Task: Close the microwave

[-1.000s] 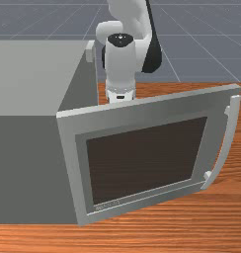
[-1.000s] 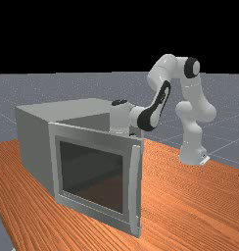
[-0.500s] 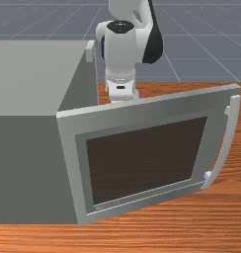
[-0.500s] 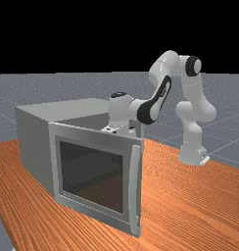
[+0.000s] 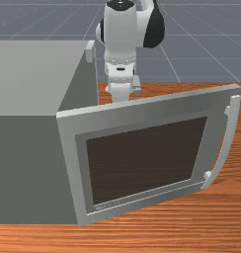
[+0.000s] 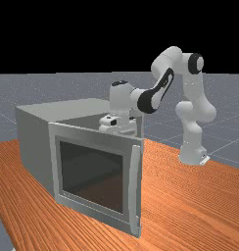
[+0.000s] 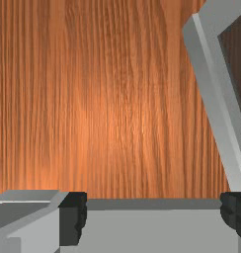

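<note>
Claw: we see our claw (image 5: 120,93) wide open, holding nothing | microwave door (image 5: 147,158): open, near claw | microwave body (image 5: 23,168): beside it | desk (image 5: 157,237): below

The microwave (image 5: 23,168) runs off the front view's left edge, the arm (image 5: 120,34) off its top, and the door (image 5: 147,109) hides the lower end of the gripper (image 5: 120,90).

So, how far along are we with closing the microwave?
Nothing of the closing looks done: the microwave door stands wide open. In hand: the gripper, open, is on the door's inner side. Left: probably getting round to the outer face, where the door handle is, then swinging the door shut against the microwave body.
</note>
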